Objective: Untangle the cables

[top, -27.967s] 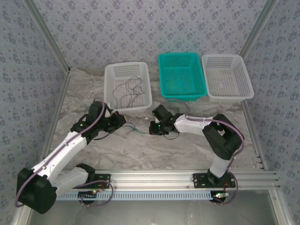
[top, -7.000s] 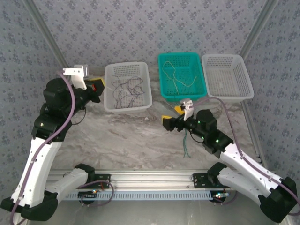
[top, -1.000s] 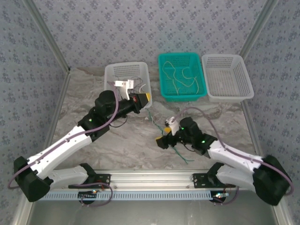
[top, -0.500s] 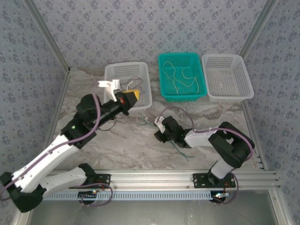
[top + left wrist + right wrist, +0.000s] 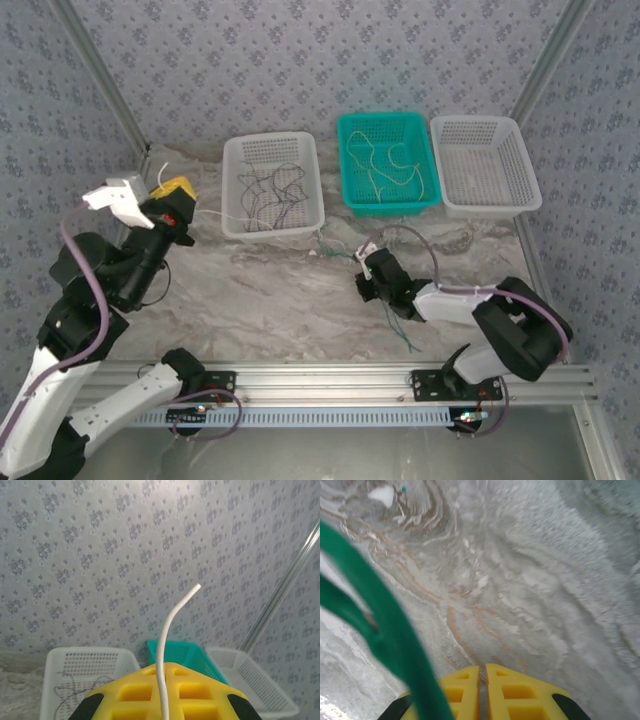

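My left gripper [image 5: 175, 192] is raised at the far left, shut on a thin whitish cable [image 5: 215, 215] that runs right towards the left white basket [image 5: 232, 190]. In the left wrist view that cable [image 5: 172, 620] rises from between the yellow fingers [image 5: 135, 687]. Dark maroon cables [image 5: 268, 190] lie tangled in that basket. A pale cable [image 5: 385, 165] lies in the teal basket [image 5: 345, 165]. My right gripper [image 5: 366, 268] sits low on the table, jaws together. A dark green cable [image 5: 400, 325] trails from it; up close, this cable [image 5: 385, 630] passes left of the fingers.
A second white basket [image 5: 485, 165], holding nothing, stands at the back right. A small knot of thin wires [image 5: 328, 245] lies on the marbled tabletop [image 5: 260, 300] just in front of the baskets. Patterned walls close in the back and sides.
My left arm has swung up and left, away from the white basket, drawing the whitish cable out. My right gripper has closed and shifted slightly right on the table.
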